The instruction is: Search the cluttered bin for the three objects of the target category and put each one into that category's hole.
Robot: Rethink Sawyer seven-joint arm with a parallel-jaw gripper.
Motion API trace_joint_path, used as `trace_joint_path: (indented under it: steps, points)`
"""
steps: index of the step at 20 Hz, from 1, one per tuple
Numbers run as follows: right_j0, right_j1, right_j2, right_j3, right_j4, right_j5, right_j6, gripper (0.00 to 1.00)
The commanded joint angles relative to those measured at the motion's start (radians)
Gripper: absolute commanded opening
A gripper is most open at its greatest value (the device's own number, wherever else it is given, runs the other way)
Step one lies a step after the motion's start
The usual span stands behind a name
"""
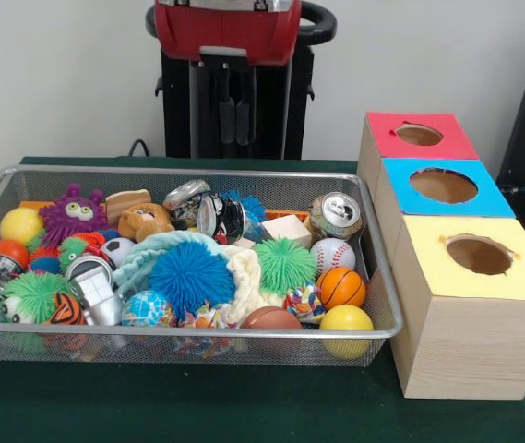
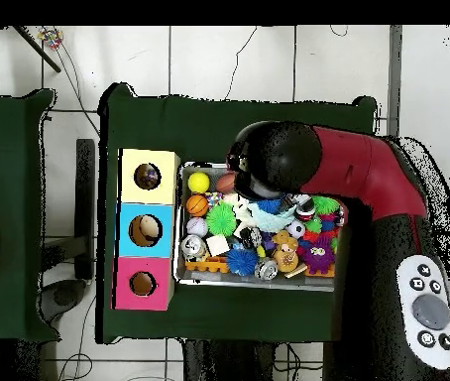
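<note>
In the bin [image 1: 387, 305], a can [image 1: 336, 215] upright; top skyward

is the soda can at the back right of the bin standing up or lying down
Roughly upright, a bit tilted: the soda can shows its silver top and pull tab facing up toward the camera, leaning near the bin's right wall.

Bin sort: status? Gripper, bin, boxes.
Gripper visible in the overhead view; arm hangs over the bin. Wire bin full: balls, cans, spiky toys, heaped. Red, blue, yellow hole boxes beside the bin, holes unblocked.
</note>
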Motion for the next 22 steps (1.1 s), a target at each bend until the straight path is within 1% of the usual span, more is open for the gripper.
trace_joint_path:
  steps: [1,6,15,19,22]
  points:
    - [-0.028,0.050,0.091,-0.024,-0.039,0.099,-0.186,0.00]
    - [-0.039,0.062,0.101,-0.039,-0.042,0.101,-0.203,0.00]
    - [-0.048,0.066,0.118,-0.045,-0.049,0.106,-0.200,0.00]
    - [-0.046,0.068,0.112,-0.039,-0.061,0.095,-0.186,0.00]
    - [-0.041,0.080,0.101,-0.023,-0.068,0.074,-0.156,0.00]
